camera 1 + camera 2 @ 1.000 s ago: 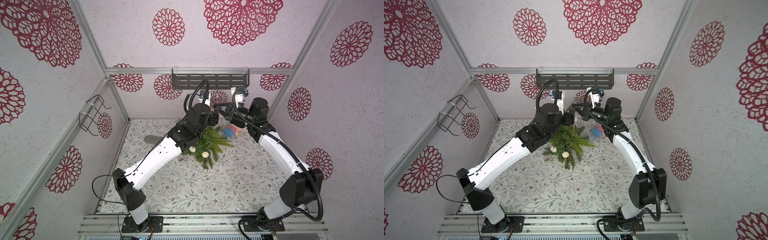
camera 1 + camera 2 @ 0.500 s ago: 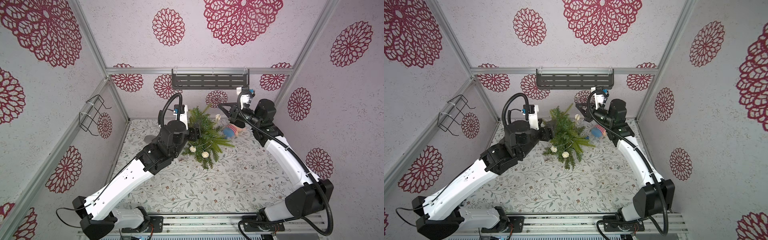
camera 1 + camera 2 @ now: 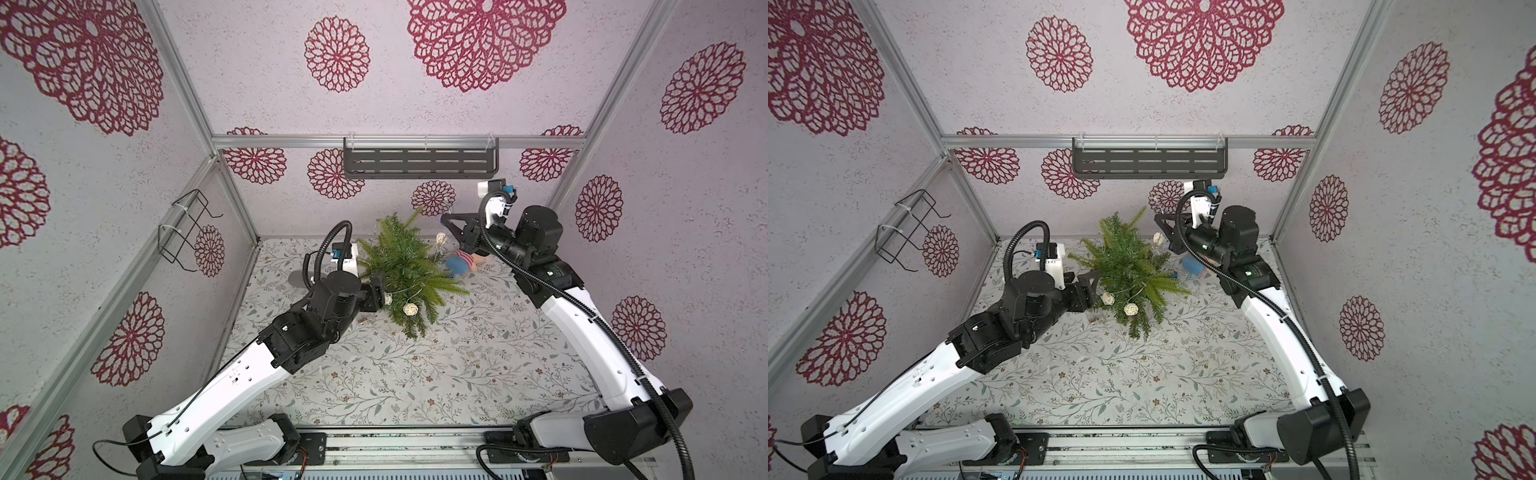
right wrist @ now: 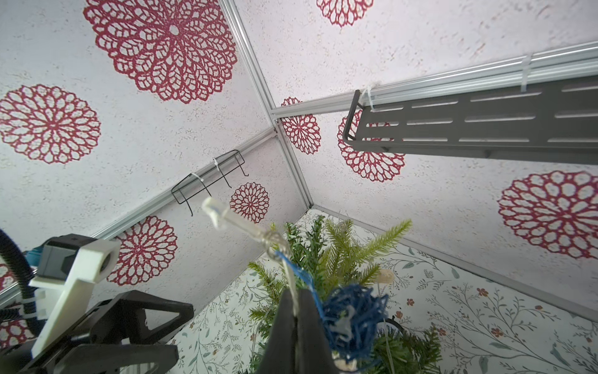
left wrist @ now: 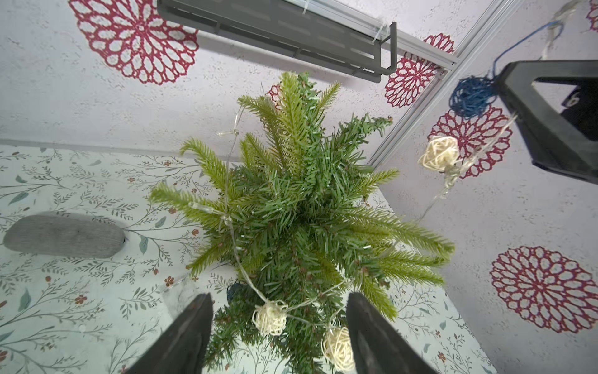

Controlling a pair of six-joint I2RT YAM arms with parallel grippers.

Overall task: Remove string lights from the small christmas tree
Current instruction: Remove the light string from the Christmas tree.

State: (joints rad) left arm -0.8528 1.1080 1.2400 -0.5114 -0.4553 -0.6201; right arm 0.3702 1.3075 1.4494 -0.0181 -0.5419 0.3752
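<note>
Though unclear overhead, right gripper [image 4: 294, 293] clamping string lights [image 4: 352, 319], wrist view

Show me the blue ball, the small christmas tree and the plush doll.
blue ball [image 5: 470, 97]: left wrist view, woven middle.
small christmas tree [image 3: 405, 266]: a top view, middle branches.
plush doll [image 3: 457, 264]: a top view, blue cap.

The left pincer [image 3: 1091, 286], jaws apart, sits at the low branches of the small christmas tree [image 3: 1129, 266], with two cream balls of the string lights [image 3: 1131, 308] just beside it. The closed right pincer [image 3: 1158, 217] hangs near the treetop, another cream ball just beside its tip.
</note>
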